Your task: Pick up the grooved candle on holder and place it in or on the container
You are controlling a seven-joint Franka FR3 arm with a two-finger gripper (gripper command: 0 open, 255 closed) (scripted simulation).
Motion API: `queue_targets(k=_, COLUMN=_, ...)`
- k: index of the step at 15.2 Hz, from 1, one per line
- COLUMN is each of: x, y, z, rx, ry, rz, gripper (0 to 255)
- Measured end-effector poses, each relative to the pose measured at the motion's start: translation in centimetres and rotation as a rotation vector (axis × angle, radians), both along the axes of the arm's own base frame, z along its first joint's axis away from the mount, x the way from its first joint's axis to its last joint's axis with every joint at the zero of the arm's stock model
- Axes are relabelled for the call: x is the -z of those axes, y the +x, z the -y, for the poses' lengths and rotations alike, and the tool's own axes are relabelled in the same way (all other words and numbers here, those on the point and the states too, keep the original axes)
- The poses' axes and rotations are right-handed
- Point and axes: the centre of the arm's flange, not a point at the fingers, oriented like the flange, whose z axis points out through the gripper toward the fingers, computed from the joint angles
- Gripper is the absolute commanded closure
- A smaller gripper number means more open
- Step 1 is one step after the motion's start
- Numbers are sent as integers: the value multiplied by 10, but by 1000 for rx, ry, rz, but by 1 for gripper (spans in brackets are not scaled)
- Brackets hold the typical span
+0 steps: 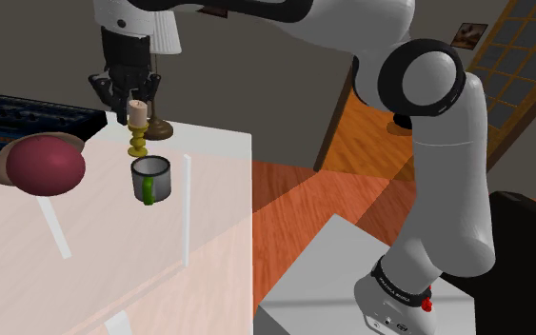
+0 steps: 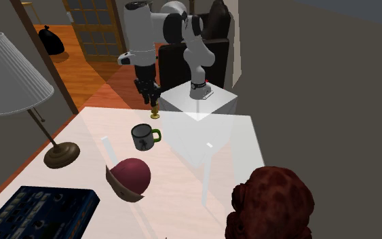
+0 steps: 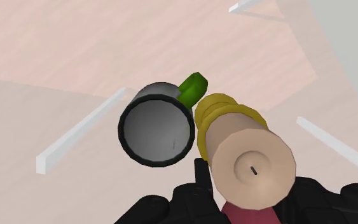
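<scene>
Toward the far edge of the pale desk (image 1: 220, 167) in the shoulder view, a grey mug (image 1: 151, 178) with a green handle stands upright; just behind it the cream candle (image 1: 138, 114) on its yellow holder stands upright too, pinched near its top by the black tool (image 1: 134, 101); a brown lamp base (image 1: 159, 127) sits just beyond them, farther back.

candle (image 3: 252, 167) matt, smooth cream; holder (image 1: 137, 145) glossy yellow; mug (image 1: 150, 178) dull grey, metal-looking; floor (image 1: 370, 143) polished wood
</scene>
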Motion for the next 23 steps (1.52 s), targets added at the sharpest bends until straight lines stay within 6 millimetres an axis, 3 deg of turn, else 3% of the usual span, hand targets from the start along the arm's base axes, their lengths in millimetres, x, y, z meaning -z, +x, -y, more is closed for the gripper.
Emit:
queue_targets(k=2, x=-9, y=20, z=20, rx=0, ry=0, rz=0, gripper=255)
queue_targets(k=5, x=-6, y=43, z=39, rx=0, ry=-1, rz=-1, gripper=255)
queue_targets(k=23, x=84, y=46, z=43, rx=0, ry=-1, rz=-1, gripper=255)
